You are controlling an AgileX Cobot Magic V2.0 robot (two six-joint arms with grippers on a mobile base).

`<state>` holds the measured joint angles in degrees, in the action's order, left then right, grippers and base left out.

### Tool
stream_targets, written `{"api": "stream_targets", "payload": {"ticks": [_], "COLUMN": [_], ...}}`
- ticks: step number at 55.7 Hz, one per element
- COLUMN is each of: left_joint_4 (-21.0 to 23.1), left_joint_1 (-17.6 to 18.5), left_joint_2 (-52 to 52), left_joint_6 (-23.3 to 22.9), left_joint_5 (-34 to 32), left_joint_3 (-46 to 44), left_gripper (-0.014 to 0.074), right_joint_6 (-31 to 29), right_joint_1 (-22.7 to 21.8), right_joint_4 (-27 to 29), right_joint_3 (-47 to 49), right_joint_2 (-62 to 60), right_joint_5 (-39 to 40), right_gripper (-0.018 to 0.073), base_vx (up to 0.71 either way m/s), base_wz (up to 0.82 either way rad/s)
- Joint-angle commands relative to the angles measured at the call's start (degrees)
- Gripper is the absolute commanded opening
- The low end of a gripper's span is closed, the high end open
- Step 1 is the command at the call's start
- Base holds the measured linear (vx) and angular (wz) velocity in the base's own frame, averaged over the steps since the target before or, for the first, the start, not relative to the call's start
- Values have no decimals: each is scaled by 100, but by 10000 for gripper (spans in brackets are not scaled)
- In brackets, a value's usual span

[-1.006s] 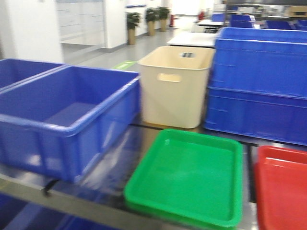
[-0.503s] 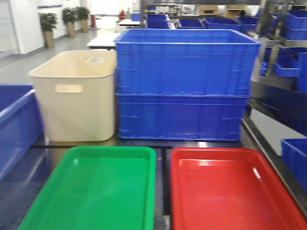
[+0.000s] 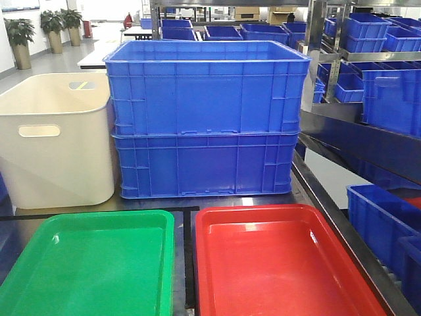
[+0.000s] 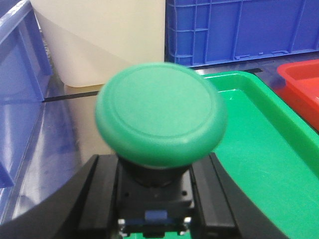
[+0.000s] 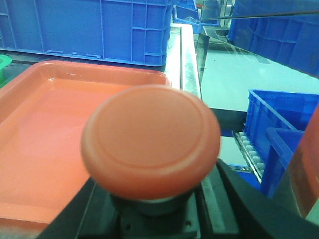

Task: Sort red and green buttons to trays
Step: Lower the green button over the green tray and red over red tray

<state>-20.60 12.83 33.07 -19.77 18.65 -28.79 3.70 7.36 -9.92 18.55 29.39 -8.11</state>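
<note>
- Left fingers are closed on the dark switch body of the green button, one finger on each side, cap facing up.
- Right fingers grip the red button the same way.
- Green tray and red tray lie side by side on the tabletop, just apart. Both are bare.
- Cream tub and stacked blue crates stand behind the trays.
- From the left wrist, the green tray lies ahead and to the right of the green button. From the right wrist, the red tray lies ahead and to the left of the red button. Whether either button is past its tray's rim cannot be told.
- Judgement: the step in hand is delivery, with each button held by its matching tray and neither released.
- Next move calls for bringing each button inward over its tray floor, lowering it close, then parting the fingers.
</note>
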Motion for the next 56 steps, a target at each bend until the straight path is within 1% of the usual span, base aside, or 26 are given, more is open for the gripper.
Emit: {"api": "stream_targets", "payload": {"ticks": [1, 44, 49, 52, 56], "left_joint_4": [-25, -25, -17, 11, 139], "left_joint_1": [23, 23, 23, 23, 23], "left_joint_2": [21, 21, 27, 34, 159], "left_joint_6": [-13, -13, -31, -31, -31], "left_joint_5": [-452, -500, -663, -833, -1215], "left_joint_3": [-175, -175, -175, -175, -175], "left_gripper": [1, 5, 5, 5, 5], "right_joint_6": [-23, 1, 1, 1, 1], "right_joint_1": [-1, -1, -1, -1, 4], "right_joint_4": [-47, -2, 42, 96, 98], "right_joint_3": [177, 177, 177, 177, 177], "right_joint_2": [26, 26, 26, 57, 251], "right_joint_5": [509, 526, 768, 1098, 1738], "right_gripper": [-9, -9, -9, -8, -8], "base_vx": [0, 0, 0, 0, 0], "base_wz": [0, 0, 0, 0, 0]}}
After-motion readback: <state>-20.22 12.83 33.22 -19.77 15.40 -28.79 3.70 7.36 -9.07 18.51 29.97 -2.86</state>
